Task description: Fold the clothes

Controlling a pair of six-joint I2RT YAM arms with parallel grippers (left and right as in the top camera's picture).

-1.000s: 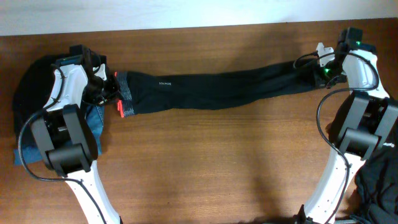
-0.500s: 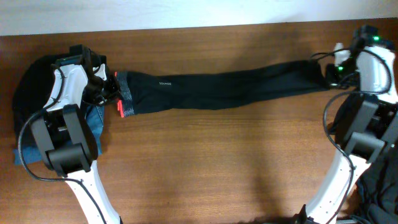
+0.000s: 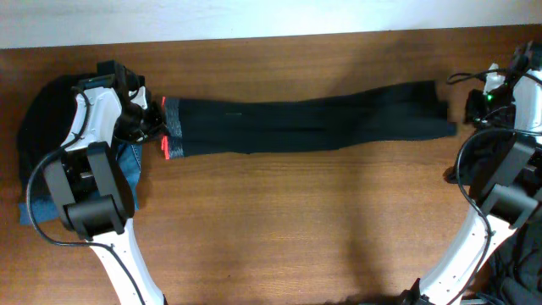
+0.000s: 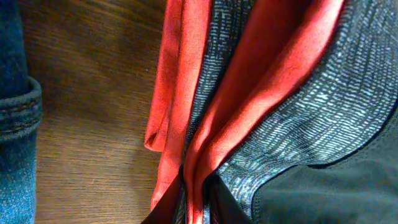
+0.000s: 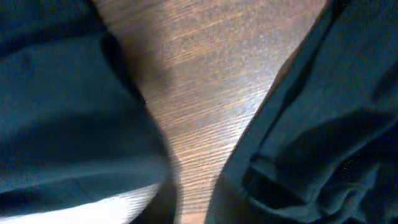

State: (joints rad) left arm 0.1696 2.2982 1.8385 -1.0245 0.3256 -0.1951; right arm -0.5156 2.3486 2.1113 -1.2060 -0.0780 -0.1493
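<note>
Tabletop (image 3: 296, 220): bare wood. Leggings (image 3: 313, 123): black, stretched straight along the far side; laying-out step seemingly finished, ankle-to-waist fold likely next. Left fingers (image 3: 152, 125): pinching the waistband (image 4: 323, 124). Right fingers (image 3: 476, 106): beside the ankle ends, holding nothing; slightly open.

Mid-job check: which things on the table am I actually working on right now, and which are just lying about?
In hand: leggings; left claw pinching their waistband.
Lying about, none held: black heap at far left; jeans beside it; dark garment at lower right.
</note>
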